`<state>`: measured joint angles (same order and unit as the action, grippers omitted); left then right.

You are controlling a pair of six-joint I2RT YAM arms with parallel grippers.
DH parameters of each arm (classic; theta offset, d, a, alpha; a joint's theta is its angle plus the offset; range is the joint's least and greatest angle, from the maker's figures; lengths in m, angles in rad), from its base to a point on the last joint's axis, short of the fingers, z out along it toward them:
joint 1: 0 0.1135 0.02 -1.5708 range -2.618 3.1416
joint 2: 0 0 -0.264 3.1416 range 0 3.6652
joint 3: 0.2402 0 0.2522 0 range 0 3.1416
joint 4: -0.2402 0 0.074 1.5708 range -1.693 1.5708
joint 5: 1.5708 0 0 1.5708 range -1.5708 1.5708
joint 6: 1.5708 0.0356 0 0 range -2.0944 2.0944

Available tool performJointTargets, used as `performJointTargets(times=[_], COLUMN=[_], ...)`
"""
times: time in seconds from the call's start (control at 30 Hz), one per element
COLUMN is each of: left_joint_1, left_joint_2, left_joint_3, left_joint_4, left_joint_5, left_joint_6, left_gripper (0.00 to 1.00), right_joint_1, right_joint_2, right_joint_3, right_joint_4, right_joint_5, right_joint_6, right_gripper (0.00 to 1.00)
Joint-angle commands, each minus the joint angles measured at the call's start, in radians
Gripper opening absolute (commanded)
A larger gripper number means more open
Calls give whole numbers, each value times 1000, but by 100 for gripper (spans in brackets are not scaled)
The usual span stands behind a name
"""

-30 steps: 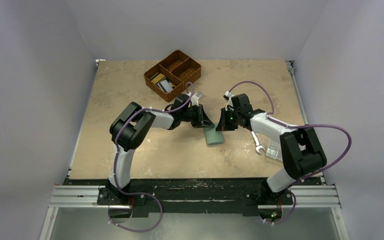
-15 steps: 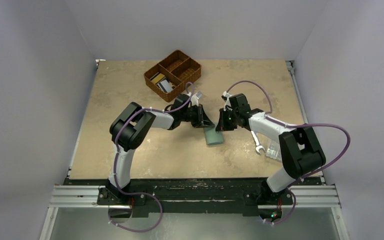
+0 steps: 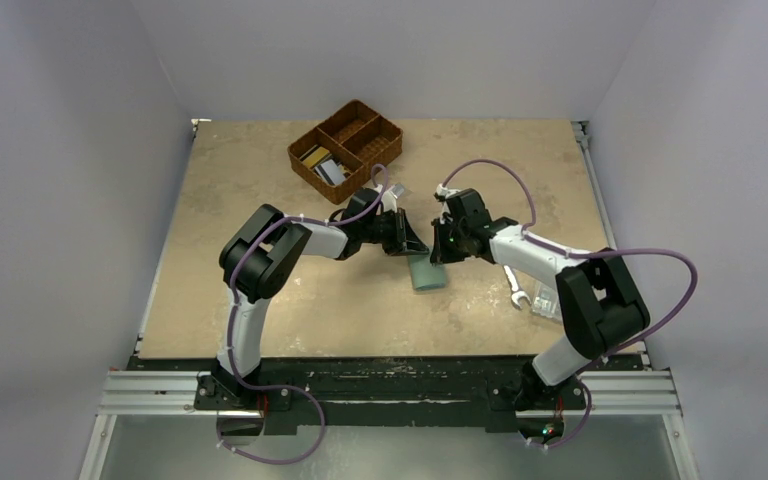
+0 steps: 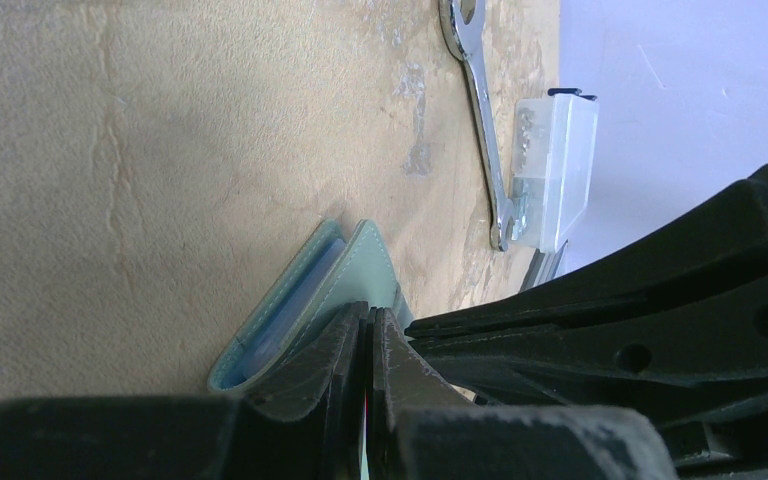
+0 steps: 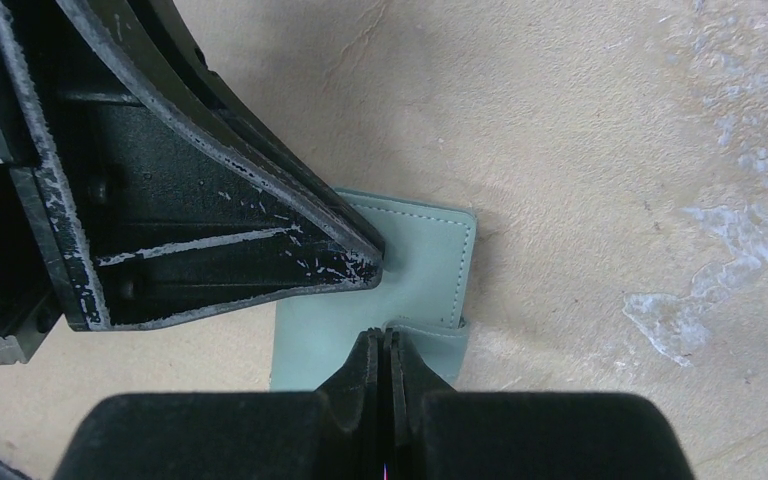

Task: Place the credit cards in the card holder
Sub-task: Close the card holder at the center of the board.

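The card holder (image 3: 426, 272) lies on the tan table (image 3: 272, 316) about midway between the two arms, a little right of centre. From above and from the right wrist it shows only its teal outside. The left wrist view looks at it edge on: its two leaves stand slightly apart in a narrow V, with a pale blue layer between them. Whether that layer is a card or a pocket cannot be told.

The left gripper (image 4: 368, 322) comes in from the left with its fingers pressed together, the tips right at the holder's upper leaf. Whether they pinch that leaf or only touch it is hidden. The right gripper (image 5: 381, 345) comes from the other side, also with its fingers shut tight, and its tips meet the holder's near edge, just beside a small turned-up fold of teal. The two grippers nearly touch over the holder — the left one's black finger fills the upper left of the right wrist view.

The credit cards (image 3: 322, 163) lie farther back in the big compartment of a brown wicker basket (image 3: 360, 125), well apart from the holder.

To the right of the holder a silver wrench (image 3: 516, 285) lies flat, and just beyond it — by the right arm — sits a clear plastic box (image 3: 545, 302).
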<state>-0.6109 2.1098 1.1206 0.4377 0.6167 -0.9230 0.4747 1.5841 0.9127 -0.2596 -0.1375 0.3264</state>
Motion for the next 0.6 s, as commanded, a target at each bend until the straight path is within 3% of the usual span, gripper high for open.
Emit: performJointTargets(times=[0.0, 0.33, 0.57], left_joint_1=[-12, -12, -11], left_joint_2=[16, 18, 22], left_joint_3=[-33, -34, -40], left_joint_4=[-89, -91, -83], left_joint_5=[-51, -54, -54], left_joint_6=[39, 41, 37], left_gripper=[0, 0, 0], right_joint_1=[37, 97, 107], right_joint_2=[23, 39, 59], right_joint_3=[19, 39, 16], right_joint_4=[-21, -39, -5], right_joint_5=[79, 100, -6], right_joint_6=[-20, -7, 35], right_gripper=[0, 0, 0])
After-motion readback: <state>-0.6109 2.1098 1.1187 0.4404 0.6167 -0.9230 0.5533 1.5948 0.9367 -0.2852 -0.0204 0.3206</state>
